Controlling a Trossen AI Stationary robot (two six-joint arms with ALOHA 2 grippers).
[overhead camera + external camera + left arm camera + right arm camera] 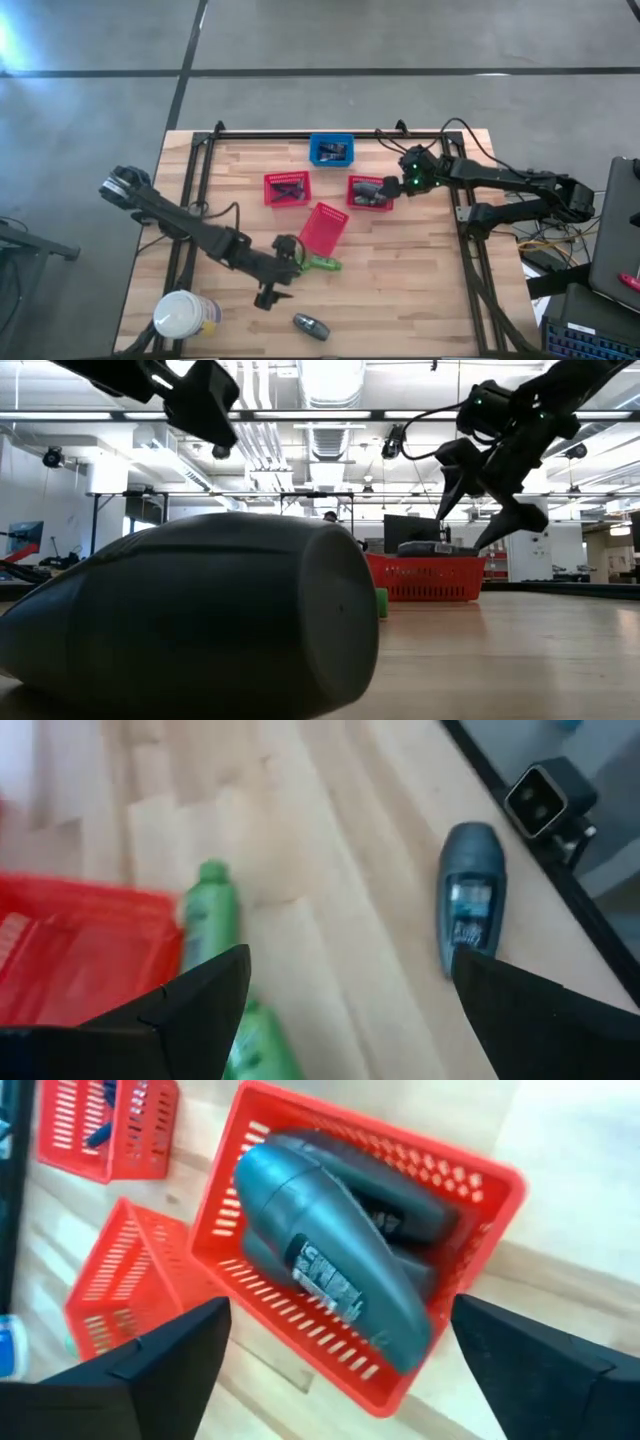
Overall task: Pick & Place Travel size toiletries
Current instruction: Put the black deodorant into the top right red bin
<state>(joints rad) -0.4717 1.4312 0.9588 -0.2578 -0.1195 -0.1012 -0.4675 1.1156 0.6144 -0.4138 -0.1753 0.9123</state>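
Observation:
My left gripper (pixel 287 254) is open and hovers above the table beside two green tubes (pixel 322 264), which lie next to a tipped red basket (pixel 323 227). In the left wrist view the green tubes (pixel 211 913) lie near one finger, and a grey oval bottle (pixel 470 897) lies on its side farther off. That bottle (pixel 310 325) fills the foreground of the low view (pixel 200 622). My right gripper (pixel 396 186) is open above a red basket (pixel 470 1210) that holds grey bottles (pixel 330 1260). Black sticks lie in another red basket (pixel 287 188).
A blue basket (pixel 331 151) stands near the table's far edge. A big white-topped round container (pixel 183 315) stands at the near left corner. A black frame rail (pixel 195 160) runs around the wooden table. Bare wood lies to the near right.

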